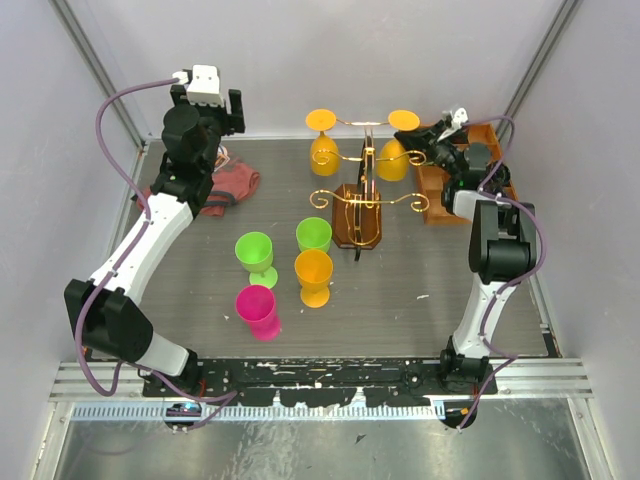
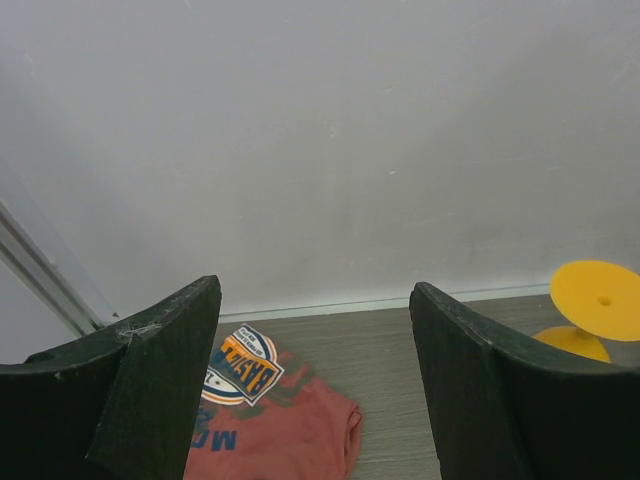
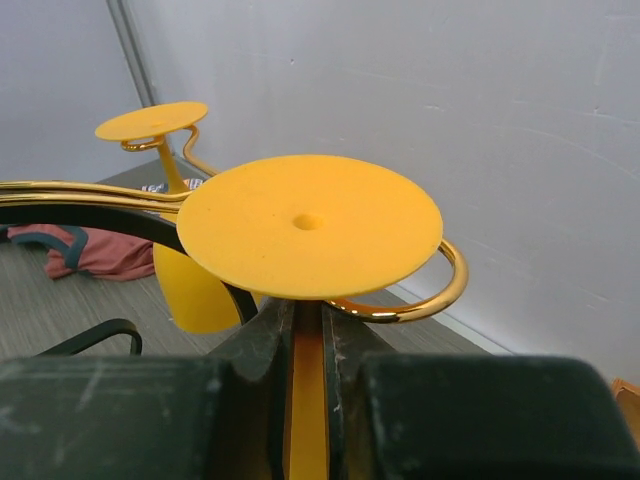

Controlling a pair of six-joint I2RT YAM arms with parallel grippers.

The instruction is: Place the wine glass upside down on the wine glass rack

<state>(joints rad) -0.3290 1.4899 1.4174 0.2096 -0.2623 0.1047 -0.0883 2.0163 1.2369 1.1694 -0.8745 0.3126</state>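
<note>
One risk: right gripper (image 3: 310,350) clamped on wine glass (image 3: 310,225) stem, foot above fingers (image 3: 262,345) slipping off rack (image 3: 452,285); left gripper (image 2: 315,390) apart.

Only text: badge print (image 2: 243,365) on red shirt (image 2: 300,430), upside down, hard to read; blue letters (image 2: 222,438) beside it unreadable.

Four cups (image 1: 313,272) crowd the rack's (image 1: 357,215) front; left flank seems open.

Light: bright, even, diffuse, from above.
Shadows: faint and soft on the table (image 1: 400,300).
Glare: glints along the wine glass rack (image 3: 460,285) wire.
Focus: right gripper fingers (image 3: 250,360) blurred close up.
</note>
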